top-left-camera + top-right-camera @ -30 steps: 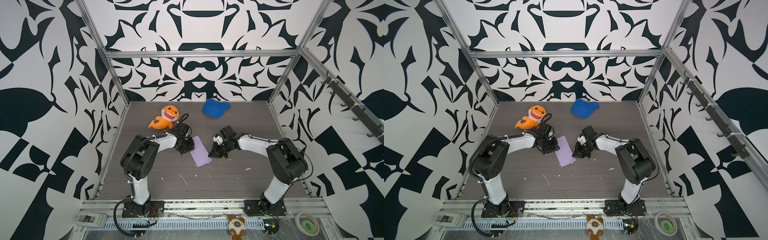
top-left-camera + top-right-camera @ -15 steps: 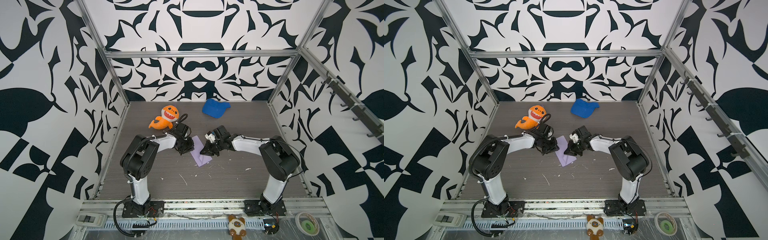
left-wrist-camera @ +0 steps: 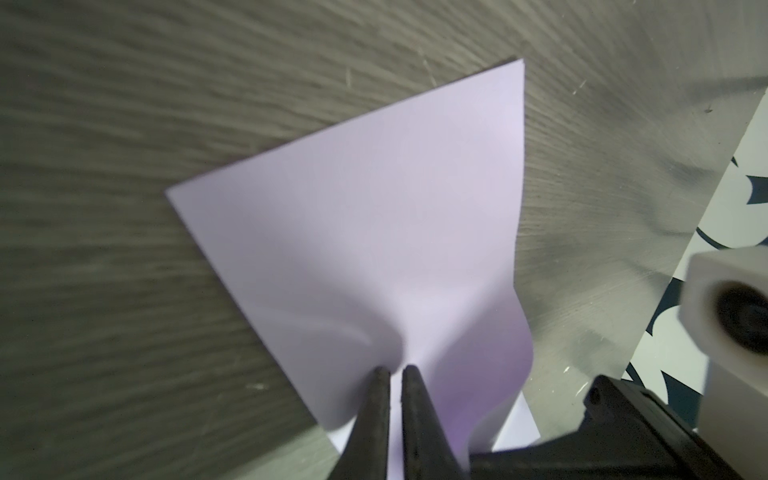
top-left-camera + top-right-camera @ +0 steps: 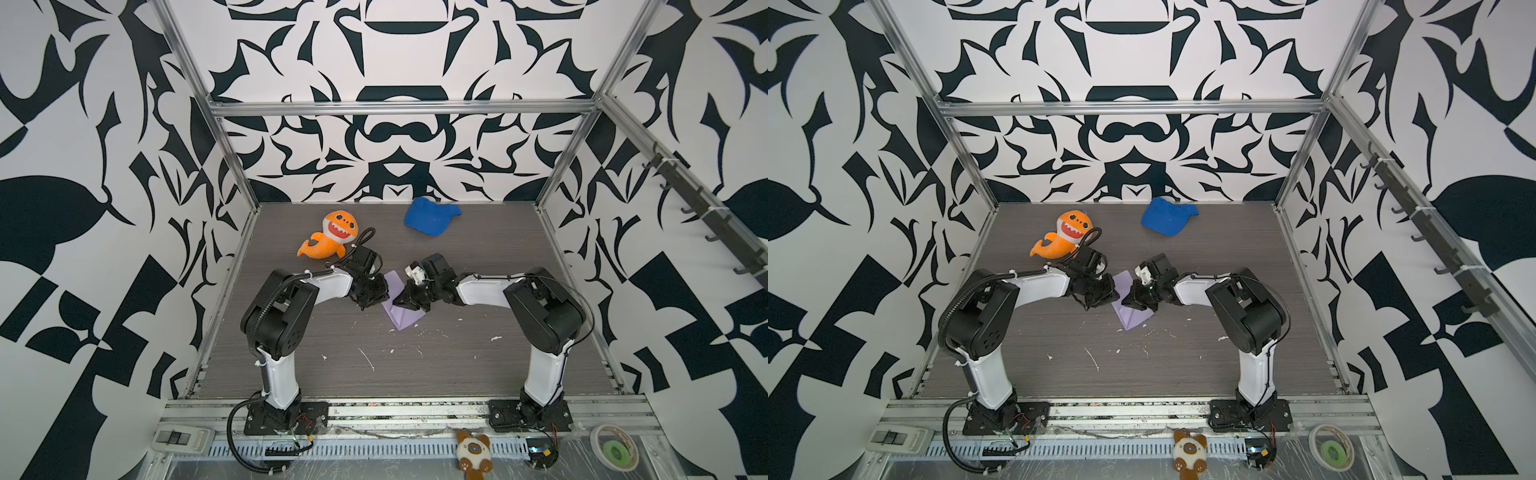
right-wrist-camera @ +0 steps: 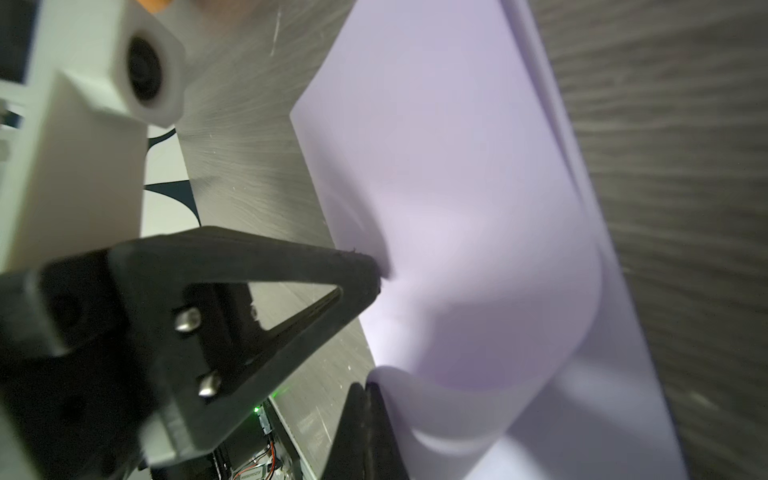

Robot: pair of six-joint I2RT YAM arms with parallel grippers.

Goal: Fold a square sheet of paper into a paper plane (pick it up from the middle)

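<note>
left hand (image 3: 392, 370) pinches the paper (image 4: 405, 319); right hand (image 4: 402, 300), pinching too, has crossed leftward.

The right gripper (image 4: 401, 301) no longer sits well to the right of the paper (image 4: 405, 321). Its arm now reaches in toward the middle, so the gripper is in over the paper, close opposite the left gripper (image 4: 374, 297). A second ago the paper lies as a flat narrow strip on the surface (image 4: 457, 365). Now its top layer curls up off the layer below in a soft roll, with the right jaws closed at the lifted edge (image 5: 399, 399). In both top views the paper's near end looks wider, with a raised slanting flap.
</note>
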